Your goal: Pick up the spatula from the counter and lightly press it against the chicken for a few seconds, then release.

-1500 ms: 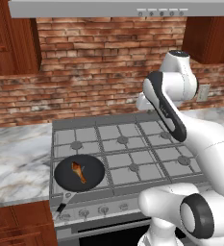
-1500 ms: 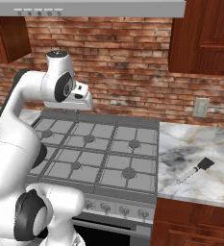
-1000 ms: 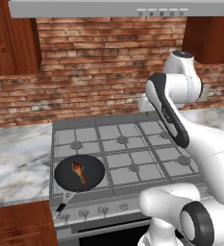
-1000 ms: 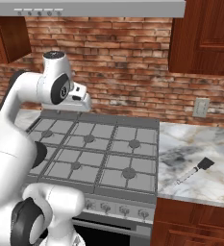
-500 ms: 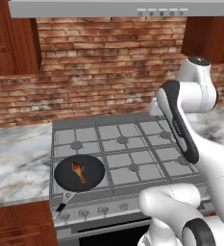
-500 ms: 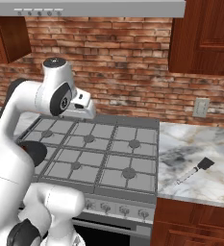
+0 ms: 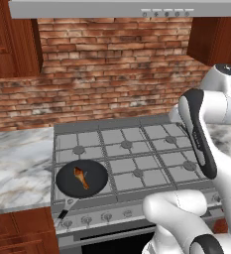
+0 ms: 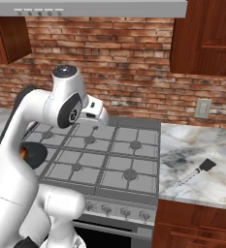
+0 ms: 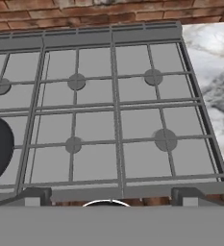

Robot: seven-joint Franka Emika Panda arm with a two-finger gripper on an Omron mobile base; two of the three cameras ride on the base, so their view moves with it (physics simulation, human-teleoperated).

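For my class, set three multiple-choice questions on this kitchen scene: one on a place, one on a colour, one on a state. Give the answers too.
1. Where is the chicken?
A in the pan
B in a bowl
C on a plate

2. What colour is the pan?
A white
B black
C red

3. How is the gripper?
A shut on the spatula
B shut on a lid
C open and empty

Answers:
1 A: the chicken lies in the pan at the front left of the stove.
2 B: the pan's dish is black.
3 C: the fingertips stand wide apart, and the spatula lies on the counter.
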